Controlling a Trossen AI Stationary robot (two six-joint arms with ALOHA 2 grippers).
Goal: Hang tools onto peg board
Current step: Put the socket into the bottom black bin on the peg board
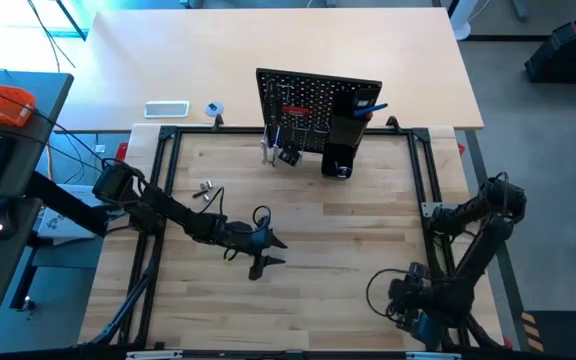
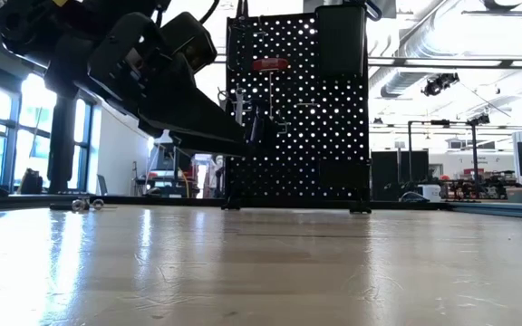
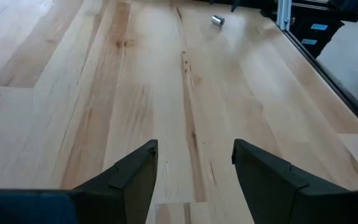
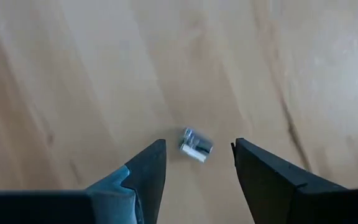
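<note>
Both hands gape empty: left hand (image 1: 268,253) mid-table over bare wood, right hand (image 4: 194,163) near the front edge.

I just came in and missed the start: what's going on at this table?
Neither arm holds anything. The left gripper hovers open over the middle of the table. The right gripper moves open at the near right, above a small metal piece. The peg board at the far edge already carries tools.
</note>
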